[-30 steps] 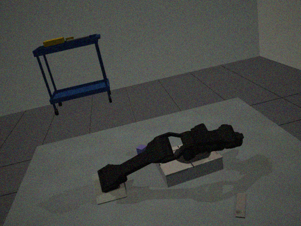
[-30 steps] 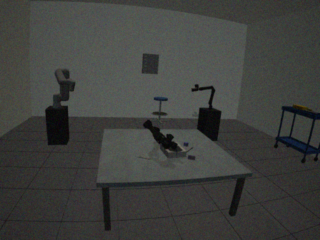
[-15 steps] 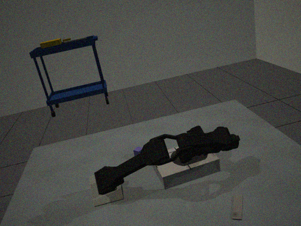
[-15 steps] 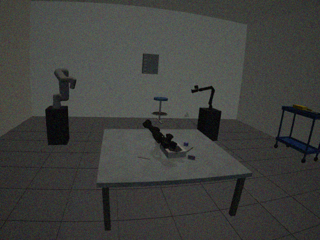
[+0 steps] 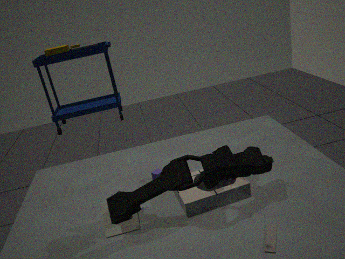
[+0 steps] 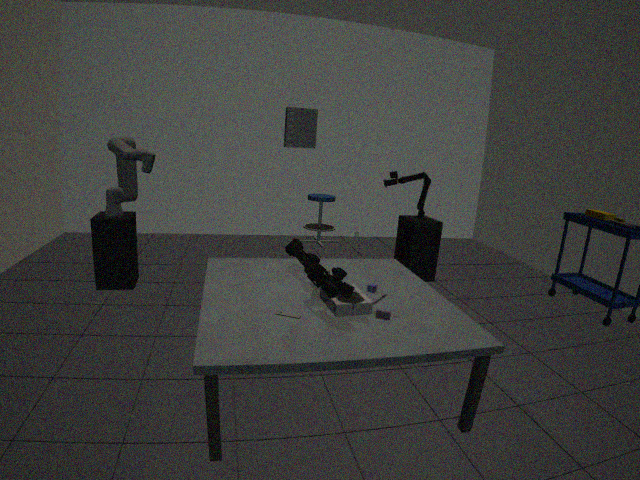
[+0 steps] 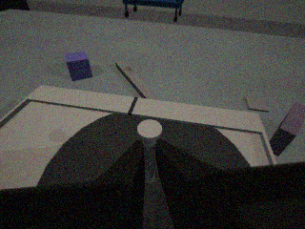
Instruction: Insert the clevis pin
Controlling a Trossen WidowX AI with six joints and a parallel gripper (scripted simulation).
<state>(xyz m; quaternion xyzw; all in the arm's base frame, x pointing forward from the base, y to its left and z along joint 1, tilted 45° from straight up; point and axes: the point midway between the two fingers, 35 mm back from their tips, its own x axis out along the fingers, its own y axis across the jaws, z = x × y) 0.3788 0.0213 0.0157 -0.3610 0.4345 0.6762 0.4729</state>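
The dark arm (image 6: pixel 316 273) reaches over the pale tray (image 6: pixel 353 310), seemingly above the disc (image 6: pixel 351 297).

Gripper (image 5: pixel 211 186) (image 6: pixel 352 294) (image 7: pixel 149 146): over the tray (image 5: pixel 218 203) (image 6: pixel 353 309) (image 7: pixel 191 111), pin (image 7: pixel 150 130) between its fingers, pin's head above the fingertips
Disc (image 5: pixel 229 181) (image 6: pixel 357 298) (image 7: pixel 76 155): below the gripper, inside the tray; whether the pin enters its hole is hidden
Tray: on the table (image 5: pixel 83 181) (image 6: pixel 258 335) (image 7: pixel 191 52), under and around the gripper's place
Cube (image 5: pixel 156 174) (image 6: pixel 372 288) (image 7: pixel 78 67): ahead and left of the gripper in the wrist view, outside the tray
Strip (image 7: pixel 130 78): ahead, beyond the tray's far rim
Block (image 6: pixel 383 314) (image 7: pixel 290 126): ahead and right, beside the tray
Cart (image 5: pixel 89 107) (image 6: pixel 594 290) (image 7: pixel 152 3): well ahead, beyond the table
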